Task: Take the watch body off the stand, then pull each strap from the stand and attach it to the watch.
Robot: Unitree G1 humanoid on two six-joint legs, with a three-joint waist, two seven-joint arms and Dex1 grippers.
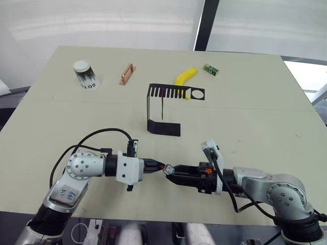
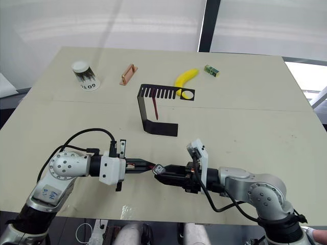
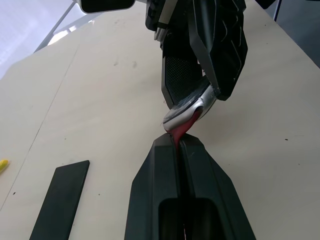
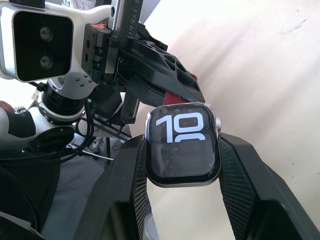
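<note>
The right tool (image 4: 182,165) is clamped on the watch body (image 4: 183,144), one finger on each side of its case, the lit screen facing the wrist camera. The left tool (image 3: 178,145) is closed tight on a dark red strap (image 3: 182,127), whose free end reaches out past its tips and touches the edge of the watch body. The two tools meet tip to tip above the near part of the worktop (image 1: 255,127). Well beyond them stands the stand (image 1: 162,109), with the other strap (image 1: 162,104) hanging from its slotted top. Farther off lie a banana (image 1: 185,76), a copper handle (image 1: 126,73), a green block (image 1: 211,69) and an upturned cup (image 1: 85,74)
</note>
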